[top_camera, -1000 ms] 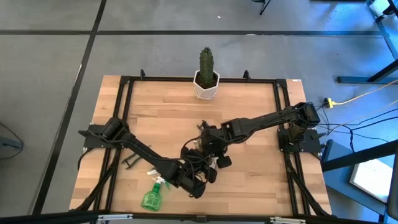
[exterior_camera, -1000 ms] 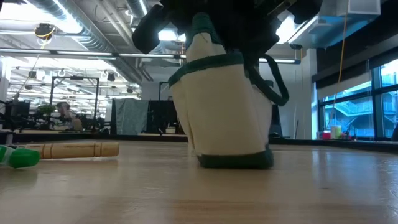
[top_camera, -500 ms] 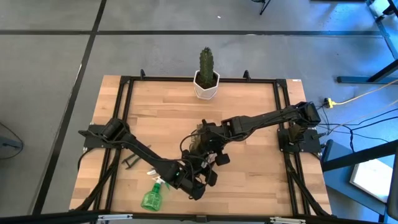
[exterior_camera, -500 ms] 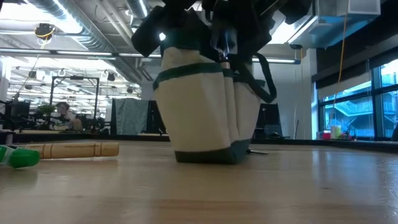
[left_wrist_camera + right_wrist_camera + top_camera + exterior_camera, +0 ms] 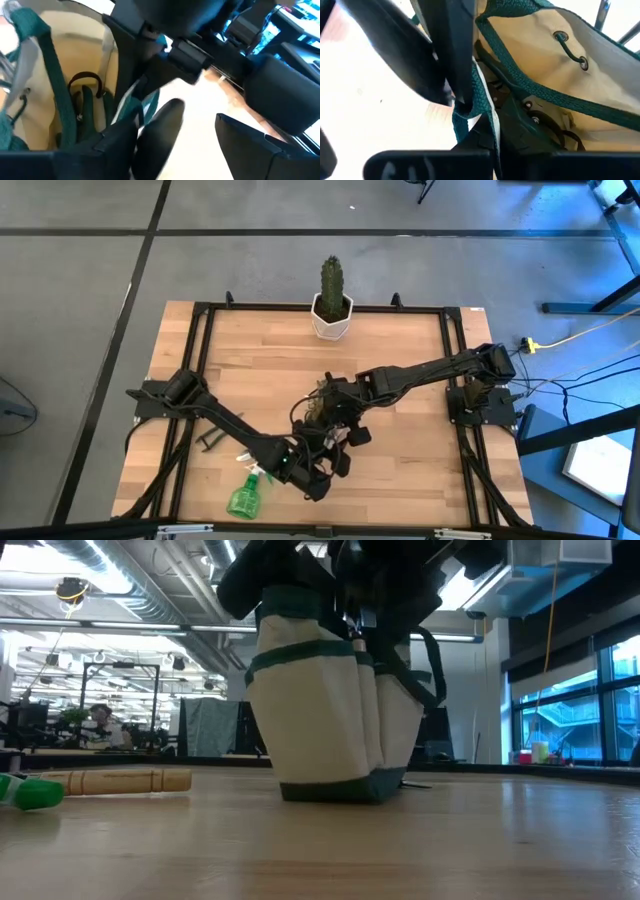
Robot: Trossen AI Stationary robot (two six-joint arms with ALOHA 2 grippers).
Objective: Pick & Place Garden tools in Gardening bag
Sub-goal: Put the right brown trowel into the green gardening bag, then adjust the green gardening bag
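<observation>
From above we've got both arms meeting in the middle of the table [image 5: 400, 470]. The left gripper [image 5: 318, 470] sits near the front edge, just beside the bag [image 5: 325, 405], which is mostly buried under the right gripper [image 5: 335, 420]. The green spray bottle [image 5: 243, 498] lies at the front edge, left of the left arm, and a dark tool [image 5: 210, 442] lies on the wood further left. The cactus [image 5: 331, 298] stands at the far edge, well apart from all this.

At table height the bag [image 5: 330, 720] stands upright on the wood, cream sides with green trim, one loop handle hanging on its right. Both arms crowd over its top, so we can't sort out the fingers there. A wooden handle [image 5: 125, 780] lies flat off to the left, with the green bottle's end [image 5: 35, 793] just in front of it.

Left wrist camera: we see its fingers [image 5: 160, 127] spread apart with nothing between them, next to the bag's open mouth [image 5: 75, 85].

Right wrist camera: the gripper is pinched shut on the bag's green rim strap [image 5: 470, 107], and we can see dark tool handles [image 5: 530, 125] inside the bag.
</observation>
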